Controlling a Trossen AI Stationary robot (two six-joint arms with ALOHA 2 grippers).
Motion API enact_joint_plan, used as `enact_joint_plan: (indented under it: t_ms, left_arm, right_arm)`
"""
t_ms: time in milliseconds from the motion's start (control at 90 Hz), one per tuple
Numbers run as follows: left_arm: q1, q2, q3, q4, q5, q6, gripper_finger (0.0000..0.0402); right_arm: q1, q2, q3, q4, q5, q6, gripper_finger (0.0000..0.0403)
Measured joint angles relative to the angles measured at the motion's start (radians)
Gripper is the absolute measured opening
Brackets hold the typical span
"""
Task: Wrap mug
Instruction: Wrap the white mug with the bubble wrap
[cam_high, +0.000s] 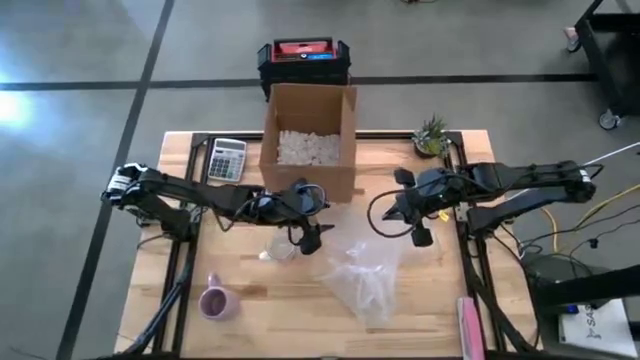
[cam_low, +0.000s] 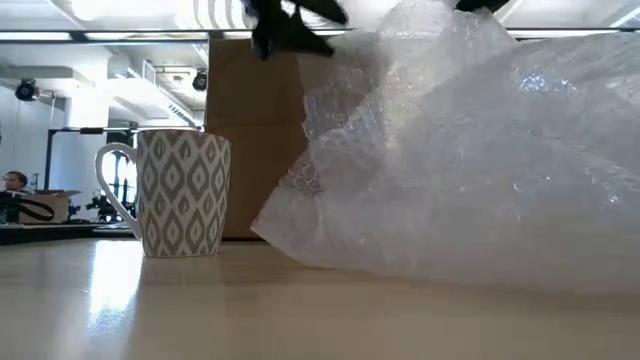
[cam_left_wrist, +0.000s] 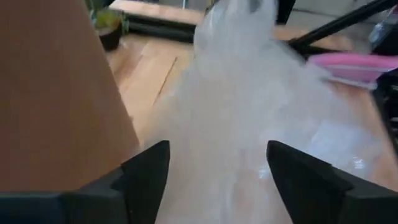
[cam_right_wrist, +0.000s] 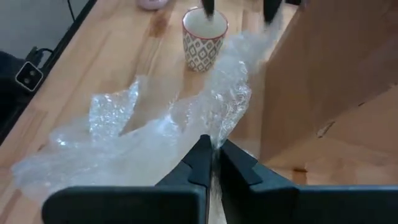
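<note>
Open brown cardboard box (cam_high: 310, 125) as landmark. Crumpled clear bubble-wrap sheet (cam_high: 365, 272) lies in front of it; right gripper (cam_right_wrist: 212, 163), fingers pinched on its edge. Left gripper (cam_left_wrist: 217, 171), fingers spread, empty. Patterned white ceramic mug (cam_right_wrist: 204, 30) stands beside the box; tugging the sheet may topple it.

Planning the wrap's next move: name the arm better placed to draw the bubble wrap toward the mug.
Right. Its gripper is shut on the clear bubble wrap sheet; the left gripper is open near the patterned white ceramic mug.
</note>
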Motion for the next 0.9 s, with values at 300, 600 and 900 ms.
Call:
enact_joint_plan:
  t_ms: [300, 600, 900]
  left_arm:
    - [0.017, 0.034, 0.001, -0.046, -0.075, 0.073, 0.0212]
    - [0.025, 0.127, 0.0, 0.05, 0.009, 0.129, 0.0159]
    - [0.028, 0.102, 0.101, -0.068, -0.017, 0.152, 0.0015]
  right_arm:
    - [0.0, 0.002, 0.0, 0.001, 0.0, -0.001, 0.0002]
    - [0.0, 0.006, -0.001, 0.081, -0.003, -0.013, 0.0002]
    - [-0.012, 0.006, 0.128, -0.028, 0.003, 0.113, 0.0035]
